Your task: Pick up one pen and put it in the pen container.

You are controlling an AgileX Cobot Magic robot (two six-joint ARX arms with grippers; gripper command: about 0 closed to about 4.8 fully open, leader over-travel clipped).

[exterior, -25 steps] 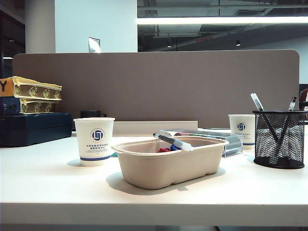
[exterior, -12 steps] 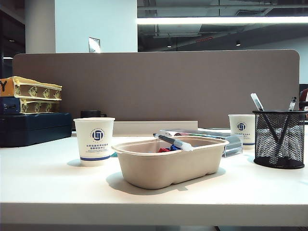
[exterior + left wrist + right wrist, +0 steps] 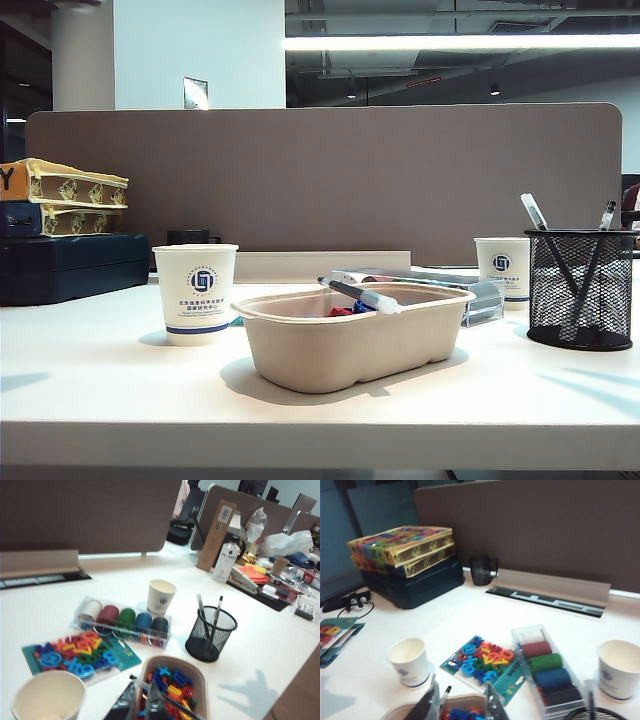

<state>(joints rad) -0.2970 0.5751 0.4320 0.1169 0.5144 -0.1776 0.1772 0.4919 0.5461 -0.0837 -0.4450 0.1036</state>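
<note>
The pen (image 3: 362, 294) lies across the beige tray (image 3: 300, 345) rim, untouched. Right gripper (image 3: 461, 700) is still well short of it, jaws apart, empty; left gripper (image 3: 145, 702) blurred, you cannot tell. Risk: you snag the tray lip, tipping it short of the pen container (image 3: 580, 288)

From my station, little is legible. The stacked box (image 3: 62, 183) at the far left of the desk shows a single dark capital "Y" at its cut-off edge. Both white paper cups (image 3: 196, 293) carry a round blue logo with lines of print beneath it, too small for me to read. The plastic letters and numbers (image 3: 75, 653) on the teal card are jumbled; I cannot pick out a word.
</note>
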